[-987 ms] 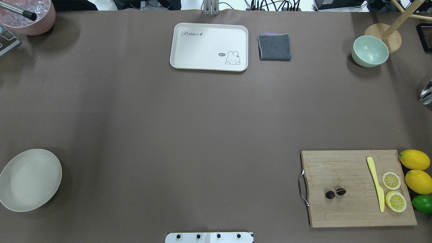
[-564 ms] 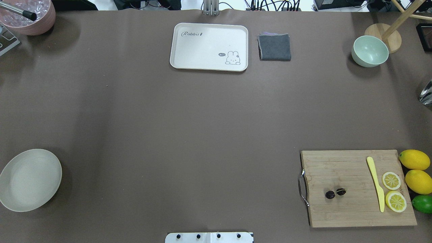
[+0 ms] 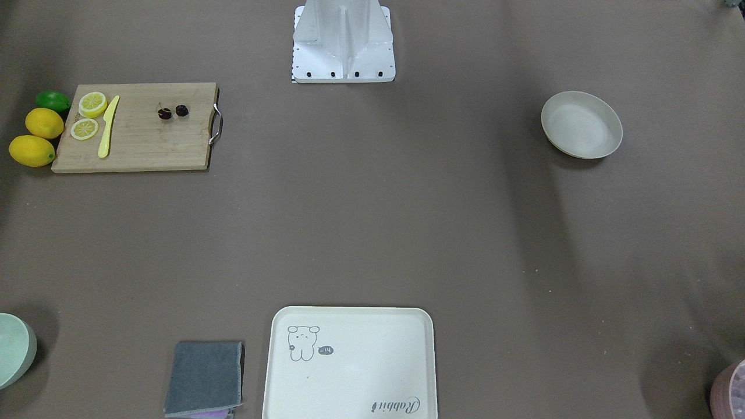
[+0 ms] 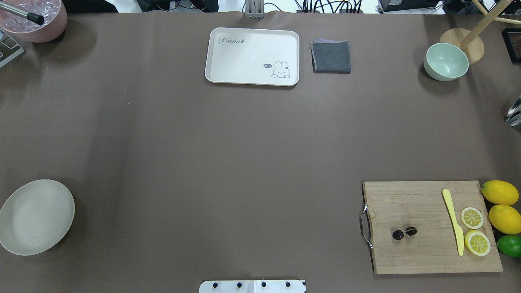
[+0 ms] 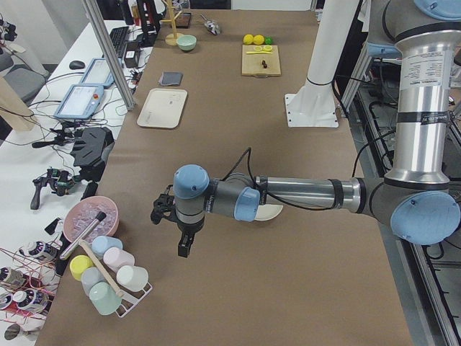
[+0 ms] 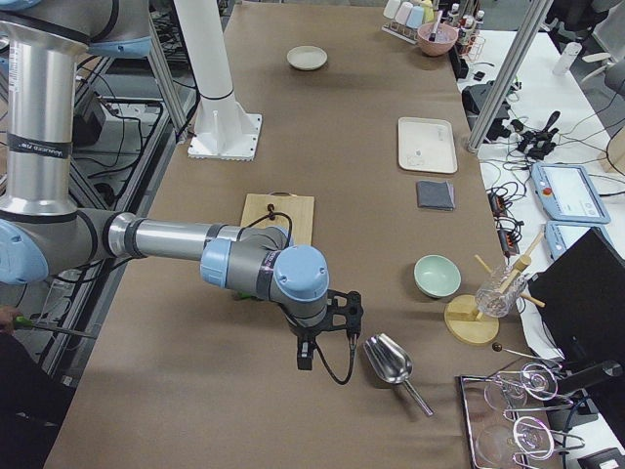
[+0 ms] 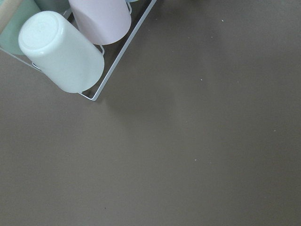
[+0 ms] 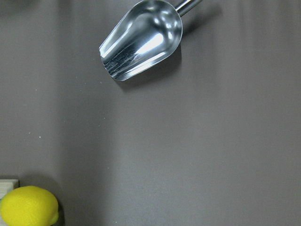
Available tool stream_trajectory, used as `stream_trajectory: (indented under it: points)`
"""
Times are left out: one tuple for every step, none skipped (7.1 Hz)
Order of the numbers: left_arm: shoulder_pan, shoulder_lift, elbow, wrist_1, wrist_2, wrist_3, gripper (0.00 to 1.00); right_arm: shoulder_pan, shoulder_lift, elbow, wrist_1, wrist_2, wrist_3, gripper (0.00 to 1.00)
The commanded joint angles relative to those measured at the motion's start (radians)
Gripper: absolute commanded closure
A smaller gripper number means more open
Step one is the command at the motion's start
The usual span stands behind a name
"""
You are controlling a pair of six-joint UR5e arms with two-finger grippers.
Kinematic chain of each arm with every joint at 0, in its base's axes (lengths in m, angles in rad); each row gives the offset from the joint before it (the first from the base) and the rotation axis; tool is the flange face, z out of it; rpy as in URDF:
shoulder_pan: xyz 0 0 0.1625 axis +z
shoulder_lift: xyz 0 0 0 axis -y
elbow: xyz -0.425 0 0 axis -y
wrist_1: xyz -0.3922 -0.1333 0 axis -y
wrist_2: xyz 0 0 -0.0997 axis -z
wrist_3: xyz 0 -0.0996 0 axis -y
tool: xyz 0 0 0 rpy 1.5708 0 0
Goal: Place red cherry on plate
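Note:
The red cherry (image 4: 404, 232) (image 3: 173, 112), a pair of tiny dark fruits, lies on the left part of a wooden cutting board (image 4: 423, 252) at the near right of the table. The cream-white plate (image 4: 36, 217) (image 3: 582, 124) sits empty at the near left edge, far from the board. Only the side views show the grippers. My left gripper (image 5: 184, 245) hangs past the plate near a cup rack. My right gripper (image 6: 305, 354) hangs beyond the board beside a metal scoop. Both are open.
On the board lie a yellow knife (image 4: 454, 219) and lemon slices (image 4: 472, 217); whole lemons (image 4: 500, 192) and a lime sit beside it. A rabbit-print tray (image 4: 252, 53), grey cloth (image 4: 331, 57) and mint bowl (image 4: 446, 61) line the far edge. A scoop (image 8: 141, 40) and cup rack (image 7: 61, 52) flank the table ends.

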Motion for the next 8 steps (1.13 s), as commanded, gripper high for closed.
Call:
stream_trajectory:
  points:
    - [-0.001,0.002,0.009,0.000,0.000,0.000,0.02,0.000,0.002,-0.001,0.000,0.001,-0.001,0.00]
    - [-0.001,0.002,0.010,0.000,0.002,0.002,0.02,0.013,0.000,0.005,0.000,0.004,-0.001,0.00]
    - [-0.001,0.002,0.015,0.000,0.002,0.002,0.02,0.013,0.000,0.010,0.000,0.004,-0.001,0.00]
    - [-0.001,0.000,0.015,0.000,0.003,0.002,0.02,0.013,0.000,0.010,0.000,0.004,-0.001,0.00]
    - [-0.001,0.002,0.015,0.000,0.003,0.002,0.02,0.013,0.000,0.010,0.000,0.005,-0.001,0.00]
    - [-0.001,0.000,0.015,0.000,0.003,0.002,0.02,0.013,0.000,0.008,0.000,0.004,-0.001,0.00]
    - [-0.001,0.000,0.015,0.000,0.003,0.002,0.02,0.013,0.000,0.008,0.000,0.004,-0.001,0.00]
    - [-0.001,0.000,0.010,0.000,0.003,0.000,0.02,0.013,0.000,0.008,0.000,0.005,0.000,0.00]
